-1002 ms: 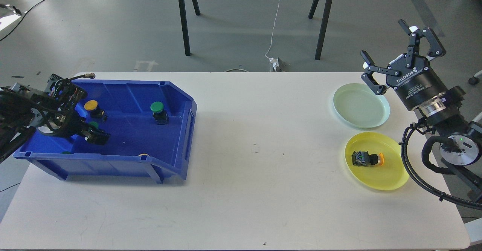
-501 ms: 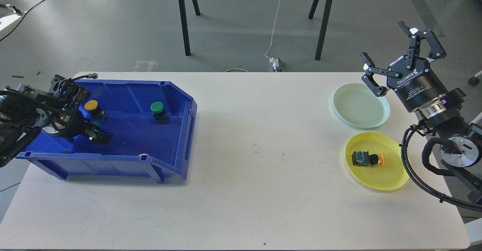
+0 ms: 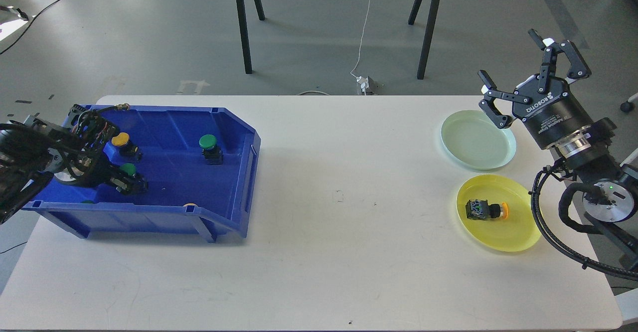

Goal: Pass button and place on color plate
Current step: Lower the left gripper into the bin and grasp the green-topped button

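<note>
A blue bin (image 3: 239, 172) at the table's left holds several push buttons: a yellow-capped one (image 3: 120, 140), a green-capped one (image 3: 208, 143) and another green-capped one (image 3: 128, 168). My left gripper (image 3: 130, 183) is down inside the bin, right at that last green button; its dark fingers cannot be told apart. A pale green plate (image 3: 477, 140) and a yellow plate (image 3: 518, 235) sit at the right. A yellow-capped button (image 3: 486, 210) lies on its side on the yellow plate. My right gripper (image 3: 508, 55) is open and empty, raised beyond the green plate.
Two more caps, one yellow (image 3: 189, 205) and one green (image 3: 87, 202), peek over the bin's front wall. The bin's open sloped end faces right. My right arm's cables (image 3: 548, 232) hang beside the yellow plate. Stand legs (image 3: 242, 23) are on the floor behind the table.
My left gripper has shifted a little down inside the bin, and the green button's cap beside it shows more fully. The right arm has barely moved.
</note>
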{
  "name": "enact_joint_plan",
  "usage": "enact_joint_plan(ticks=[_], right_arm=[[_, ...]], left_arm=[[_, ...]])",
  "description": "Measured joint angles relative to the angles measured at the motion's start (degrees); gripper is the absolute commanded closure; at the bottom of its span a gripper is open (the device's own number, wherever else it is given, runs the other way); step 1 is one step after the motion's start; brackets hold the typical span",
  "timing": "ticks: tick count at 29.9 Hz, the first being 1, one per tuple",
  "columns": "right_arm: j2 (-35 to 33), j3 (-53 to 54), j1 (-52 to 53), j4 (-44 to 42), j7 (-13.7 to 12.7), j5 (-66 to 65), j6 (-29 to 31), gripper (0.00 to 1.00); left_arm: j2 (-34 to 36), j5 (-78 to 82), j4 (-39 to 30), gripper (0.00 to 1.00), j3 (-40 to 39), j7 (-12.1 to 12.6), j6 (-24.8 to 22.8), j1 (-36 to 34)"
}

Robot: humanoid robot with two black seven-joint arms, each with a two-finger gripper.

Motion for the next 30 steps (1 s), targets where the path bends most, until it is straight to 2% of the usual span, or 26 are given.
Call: enact_joint_plan(ticks=[4, 9, 17, 30], right_arm=[[0.0, 0.0, 0.0, 0.0, 0.0, 0.0, 0.0, 0.02], [0.0, 0.0, 0.0, 0.0, 0.0, 0.0, 0.0, 0.02], [0.0, 0.0, -0.2, 0.0, 0.0, 0.0, 0.0, 0.02], [0.0, 0.0, -0.4, -0.2, 0.0, 0.0, 0.0, 0.02]], left_arm=[[0.0, 0.0, 0.0, 0.63, 0.0, 0.0, 0.0, 0.0], [-0.1, 0.0, 0.0, 0.68, 0.0, 0.0, 0.0, 0.0], [-0.1, 0.0, 0.0, 0.85, 0.0, 0.0, 0.0, -0.1], [0.4, -0.8, -1.6, 0.86, -0.2, 0.0, 0.0, -1.2]])
